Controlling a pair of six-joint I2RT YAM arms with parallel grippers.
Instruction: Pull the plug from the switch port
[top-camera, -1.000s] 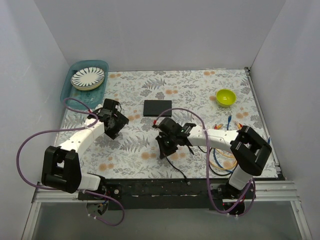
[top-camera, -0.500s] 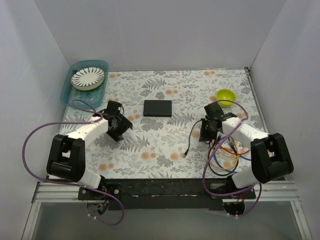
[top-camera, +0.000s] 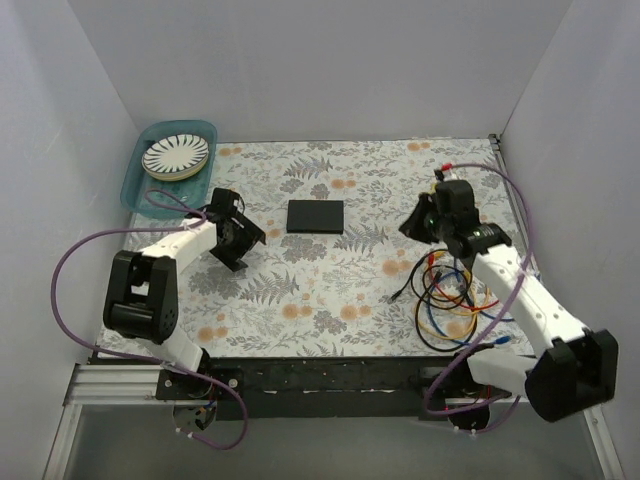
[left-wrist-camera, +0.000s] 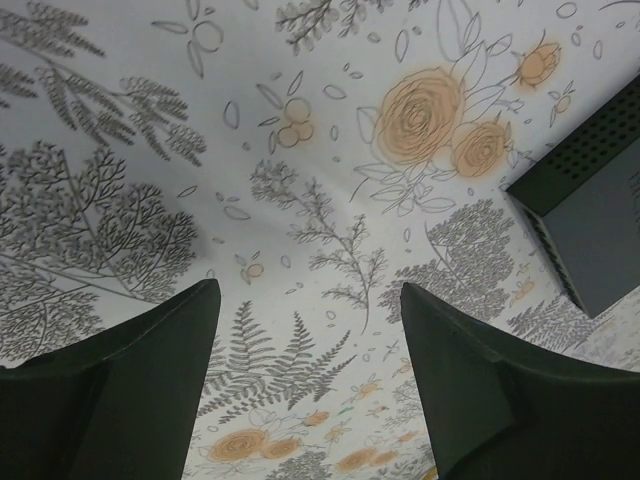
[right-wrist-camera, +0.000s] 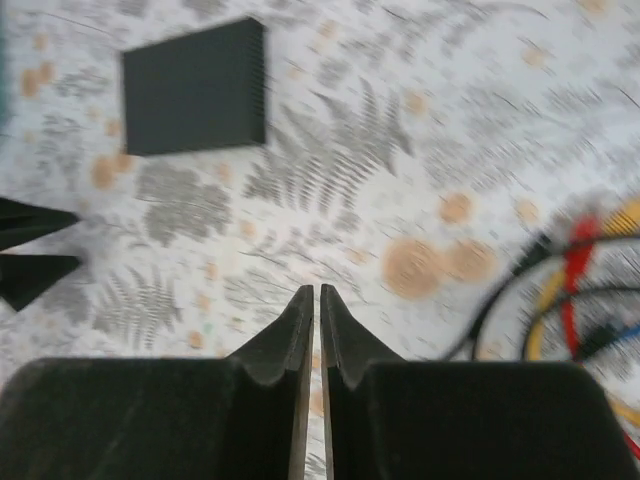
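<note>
Finding: the switch (top-camera: 315, 216) lies flat on the table (top-camera: 330, 300), at the far middle. No cable is seen running to it in any view, though its socket edge is not clearly shown.

To the right of the switch and nearer the bases lies a cable bundle (top-camera: 450, 295). A loose black cable end (top-camera: 398, 296) points out of it, well apart from the switch. I take this to be the plug.

Your left gripper (left-wrist-camera: 308, 295) sits to the left of the switch, fingers spread wide and empty. Your right gripper (right-wrist-camera: 316, 292) sits to the right of the switch, between it and the bundle, fingers drawn almost together with nothing held.

Assessment: extraction appears complete and the step in hand is bringing the grippers to the switch. Next, confirm the sockets are clear, then bring both arms in to the switch's two sides.
</note>
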